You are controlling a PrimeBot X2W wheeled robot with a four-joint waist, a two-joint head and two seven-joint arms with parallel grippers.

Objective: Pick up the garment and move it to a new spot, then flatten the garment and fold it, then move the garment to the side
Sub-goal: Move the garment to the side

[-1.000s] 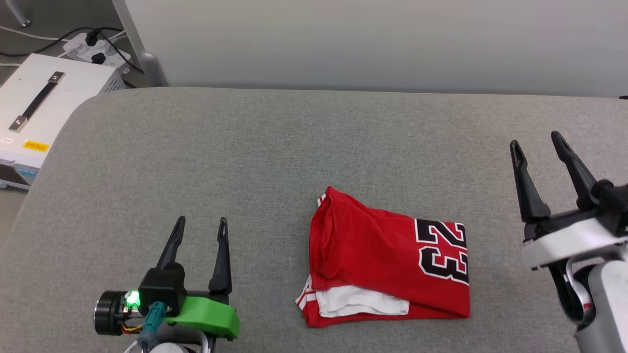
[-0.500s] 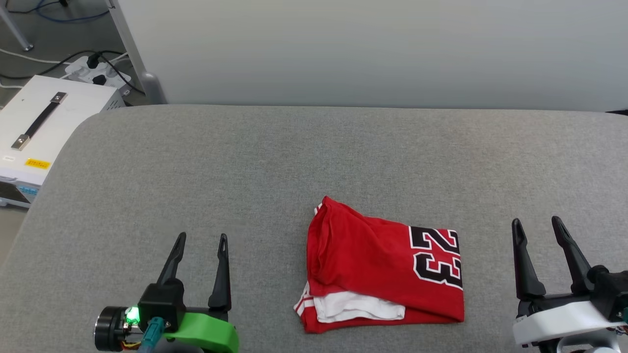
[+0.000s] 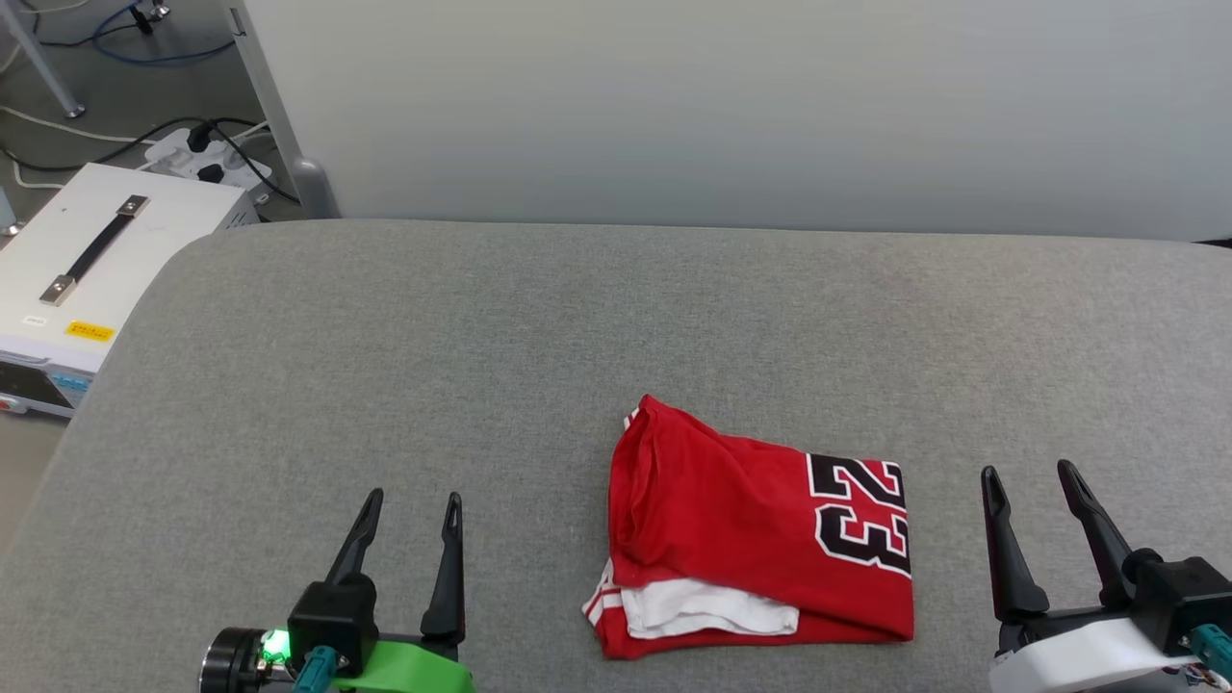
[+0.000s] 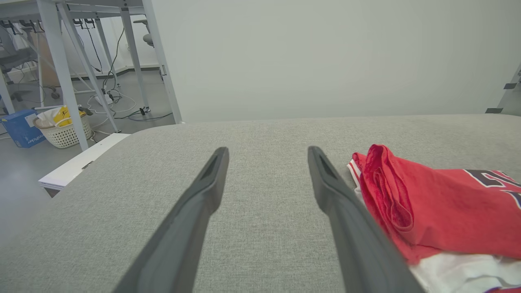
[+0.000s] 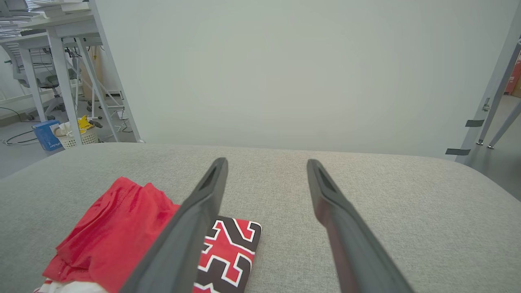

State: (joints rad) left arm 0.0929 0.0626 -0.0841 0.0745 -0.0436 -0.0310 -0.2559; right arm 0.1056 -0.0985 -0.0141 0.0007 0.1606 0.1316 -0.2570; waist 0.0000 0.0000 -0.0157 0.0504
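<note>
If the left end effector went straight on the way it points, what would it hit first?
Likely nothing nearby: the left end effector points across grey padding toward the pale wall; the shirt lies off to its right.

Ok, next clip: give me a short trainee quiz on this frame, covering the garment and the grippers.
1. True or false: the garment lies folded on the grey surface, touched by neither gripper.
2. The left gripper and right gripper are: A) both shut B) both open and empty C) one holding a sleeve.
3. Which number shows on the garment?
Key: 1 true; 2 B; 3 23.
</note>
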